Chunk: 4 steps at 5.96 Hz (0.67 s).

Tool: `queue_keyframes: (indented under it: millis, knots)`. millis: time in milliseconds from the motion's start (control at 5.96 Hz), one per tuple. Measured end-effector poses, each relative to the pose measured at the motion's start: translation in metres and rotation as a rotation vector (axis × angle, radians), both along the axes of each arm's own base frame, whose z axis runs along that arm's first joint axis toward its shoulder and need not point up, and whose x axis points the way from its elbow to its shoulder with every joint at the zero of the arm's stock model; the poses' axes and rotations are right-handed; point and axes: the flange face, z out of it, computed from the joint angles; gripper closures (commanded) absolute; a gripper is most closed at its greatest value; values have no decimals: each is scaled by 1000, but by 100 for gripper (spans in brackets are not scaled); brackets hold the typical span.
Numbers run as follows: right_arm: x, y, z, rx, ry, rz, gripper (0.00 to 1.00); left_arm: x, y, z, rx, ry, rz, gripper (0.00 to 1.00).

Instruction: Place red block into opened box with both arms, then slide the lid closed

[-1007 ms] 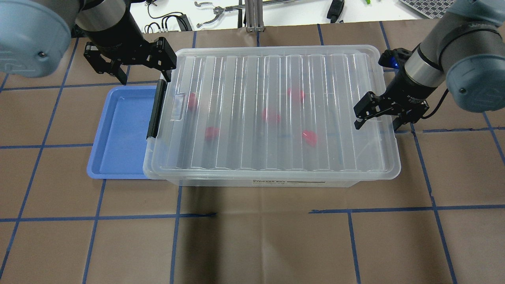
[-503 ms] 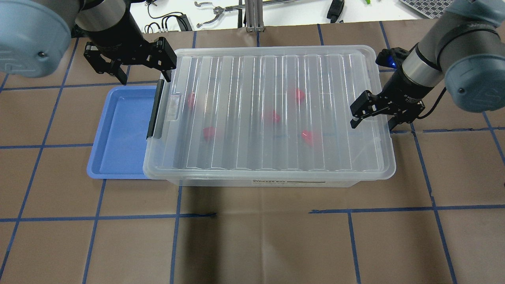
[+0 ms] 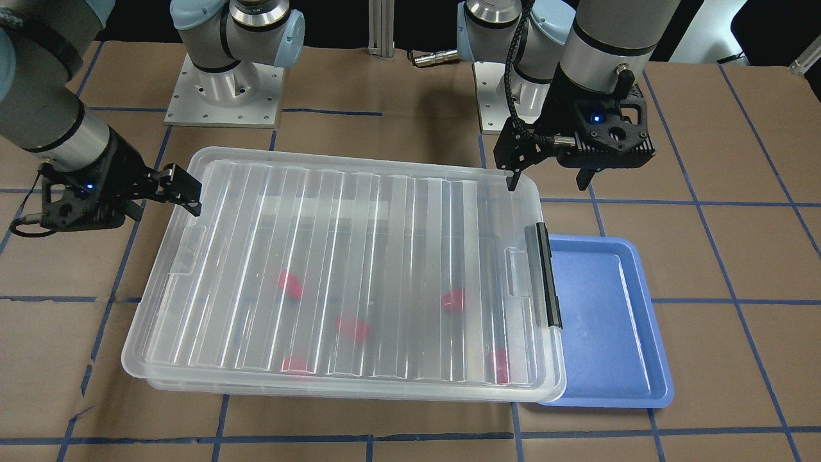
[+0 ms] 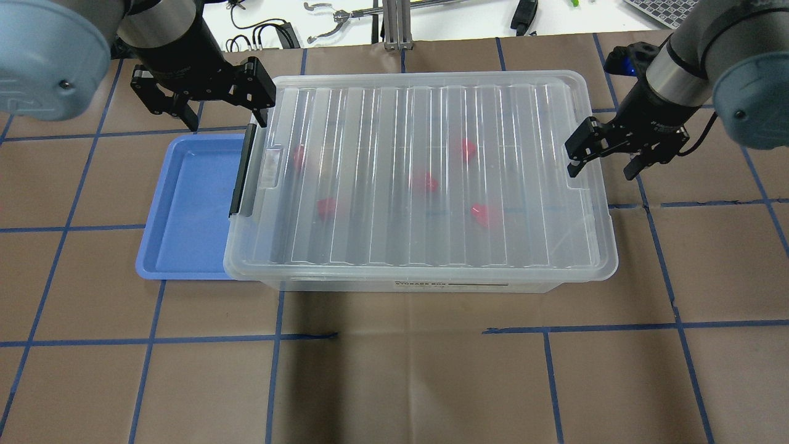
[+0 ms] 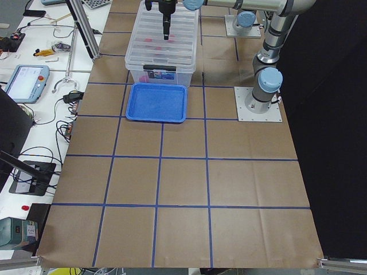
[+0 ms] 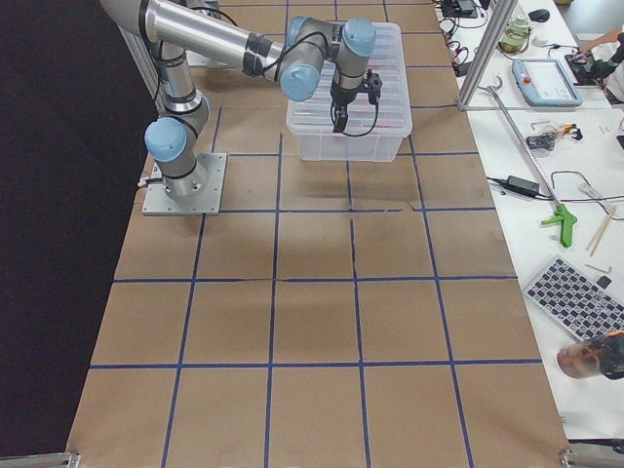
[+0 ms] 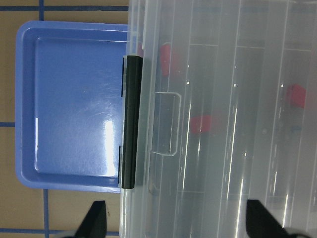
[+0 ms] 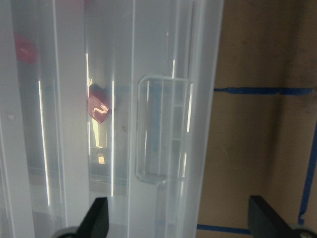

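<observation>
The clear box [image 4: 431, 285] stands mid-table with the ribbed lid [image 4: 431, 123] lying flat over it. Several red blocks show blurred through the lid, one [image 4: 424, 182] near the middle and one [image 8: 99, 106] close to the left end. My left gripper [image 4: 227, 120] hangs open and empty over the far left corner, above the black latch bar [image 4: 242, 172]. My right gripper [image 4: 603, 169] is open and empty above the lid's right rim, straddling the lid tab [image 8: 163, 129]. In the front-facing view the left gripper [image 3: 546, 185] and right gripper [image 3: 160, 208] sit at opposite ends.
A blue tray [image 4: 185, 209] lies against the box's left end, partly under its rim. Brown paper with blue tape lines covers the table [image 4: 394, 370]. Cables and tools lie on the white bench [image 4: 345, 24] beyond the far edge.
The lid slid left and now sits square on the box. My right gripper rose and drew back toward the far right, still above the lid's right rim. The left arm has not moved.
</observation>
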Motion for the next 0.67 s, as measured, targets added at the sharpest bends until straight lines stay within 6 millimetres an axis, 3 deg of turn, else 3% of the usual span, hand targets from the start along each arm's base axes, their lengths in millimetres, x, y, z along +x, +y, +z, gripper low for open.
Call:
queue_keyframes:
  millis: [336, 671]
  knots:
    - [-1, -12, 56, -9, 41, -86, 0, 0, 0, 1, -3, -2, 0, 2]
    - [36, -17, 85, -22, 58, -160, 0, 0, 0, 1, -3, -2, -1, 2]
